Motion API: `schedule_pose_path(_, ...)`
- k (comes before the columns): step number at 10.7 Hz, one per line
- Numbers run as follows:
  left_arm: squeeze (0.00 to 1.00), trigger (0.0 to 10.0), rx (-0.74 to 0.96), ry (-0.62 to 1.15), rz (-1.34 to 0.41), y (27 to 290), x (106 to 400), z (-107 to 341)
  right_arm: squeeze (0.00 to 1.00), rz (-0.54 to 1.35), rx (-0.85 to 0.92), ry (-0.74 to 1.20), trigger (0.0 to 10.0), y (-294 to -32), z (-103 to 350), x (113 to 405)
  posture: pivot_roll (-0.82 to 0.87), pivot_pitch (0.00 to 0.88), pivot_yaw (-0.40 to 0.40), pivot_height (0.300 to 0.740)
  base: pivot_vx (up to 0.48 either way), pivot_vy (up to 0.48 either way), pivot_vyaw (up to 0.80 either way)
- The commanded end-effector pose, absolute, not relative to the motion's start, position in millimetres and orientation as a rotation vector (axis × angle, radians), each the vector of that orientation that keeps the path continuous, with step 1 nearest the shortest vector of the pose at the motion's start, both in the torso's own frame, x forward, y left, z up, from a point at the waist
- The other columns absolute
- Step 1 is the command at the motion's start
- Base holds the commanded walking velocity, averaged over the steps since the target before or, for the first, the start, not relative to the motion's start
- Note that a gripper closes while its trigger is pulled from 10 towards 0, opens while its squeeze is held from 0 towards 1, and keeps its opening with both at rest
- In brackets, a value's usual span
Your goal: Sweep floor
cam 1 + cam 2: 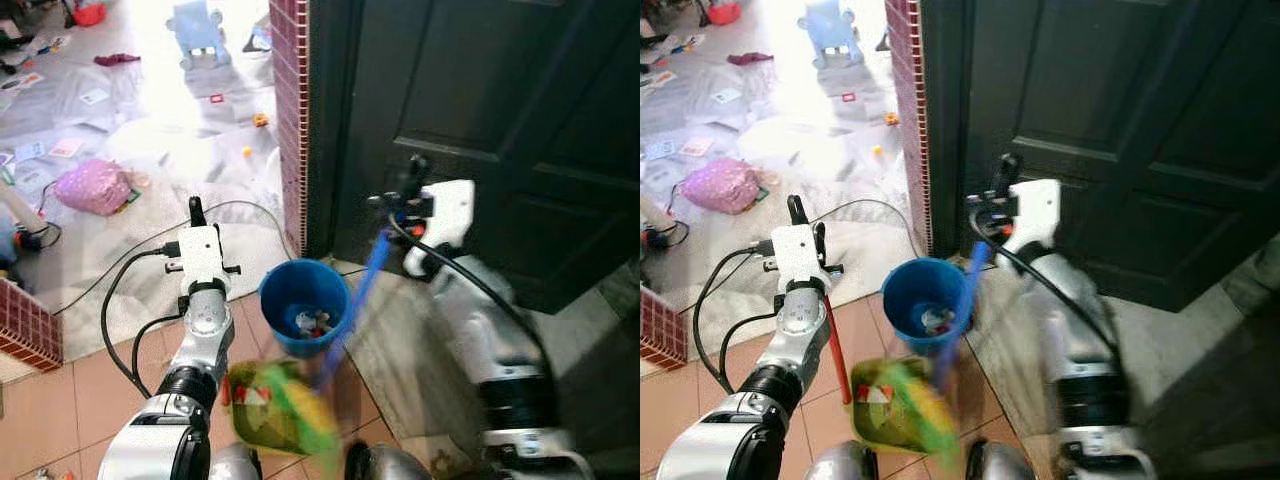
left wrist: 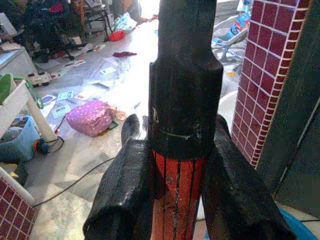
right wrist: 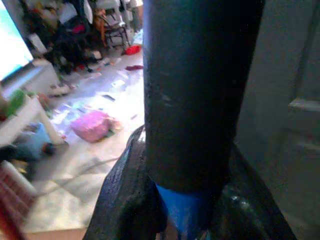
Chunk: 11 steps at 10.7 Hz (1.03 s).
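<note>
- Standing by the dark door (image 1: 480,130), the robot holds a tool in each gripper over the tiled floor (image 1: 70,400).
- The left gripper (image 2: 180,200) has its jaws clamped on a red handle (image 2: 177,200) with a black cap (image 2: 185,90); in the right eye view that red handle runs down from the left arm towards the green dustpan (image 1: 890,405) by the robot's feet.
- The right gripper (image 3: 187,210) has its jaws clamped on the blue broom handle (image 1: 372,270), whose black top end (image 3: 200,80) rises past the fingers.
- The broom handle slants down from the right gripper, across the blue bucket's rim, to a blurred yellow-green brush (image 1: 305,415) lying over the dustpan.
- The blue bucket (image 1: 303,300) stands upright on the tiles between the two arms, just beside the red brick pillar (image 1: 290,120), with a few small bits of litter inside.
- Black cables (image 1: 120,300) loop out from the left arm over the floor.
- Beyond the pillar the pale floor is strewn with things: a pink bag (image 1: 95,187), a light blue toy chair (image 1: 200,30), scattered cards and small toys.
- A low red brick wall (image 1: 28,325) sits off to the robot's left.
</note>
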<state>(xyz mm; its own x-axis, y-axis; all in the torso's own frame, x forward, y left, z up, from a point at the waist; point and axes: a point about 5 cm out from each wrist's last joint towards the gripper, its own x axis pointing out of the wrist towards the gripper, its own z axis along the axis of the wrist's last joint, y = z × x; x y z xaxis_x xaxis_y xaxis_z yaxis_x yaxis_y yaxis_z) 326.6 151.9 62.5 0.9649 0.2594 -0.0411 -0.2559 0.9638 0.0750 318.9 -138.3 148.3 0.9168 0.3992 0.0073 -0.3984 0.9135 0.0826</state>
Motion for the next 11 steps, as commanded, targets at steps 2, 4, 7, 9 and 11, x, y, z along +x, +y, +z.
schedule_pose_path(2,0.0,10.0,0.058,0.108,0.267,156.8,323.7,53.8,0.0,0.373,-0.036,-0.023,10.0,-156.3,150.1,316.7,-0.14,0.092,-0.01,0.74,0.0,0.0,0.0)
schedule_pose_path(4,0.0,10.0,0.057,0.089,0.307,169.2,324.8,58.1,0.0,0.35,-0.072,0.012,10.0,-167.2,136.9,311.8,-0.14,0.075,-0.007,0.74,0.0,0.0,0.0)
schedule_pose_path(7,0.0,10.0,0.089,-0.072,0.478,208.3,323.6,92.2,0.0,0.237,-0.178,0.137,10.0,-189.2,90.8,302.1,-0.11,0.037,-0.012,0.74,0.0,0.0,0.0)
schedule_pose_path(9,0.0,10.0,0.102,-0.211,0.535,223.1,327.8,131.9,0.0,0.227,-0.194,0.155,10.0,-191.3,83.1,304.1,-0.09,0.019,-0.016,0.74,0.0,0.0,0.0)
schedule_pose_path(11,0.0,10.0,0.115,-0.335,0.547,223.7,330.1,173.0,0.0,0.226,-0.201,0.158,10.0,-189.5,76.1,307.2,-0.08,0.003,-0.014,0.74,0.0,0.0,0.0)
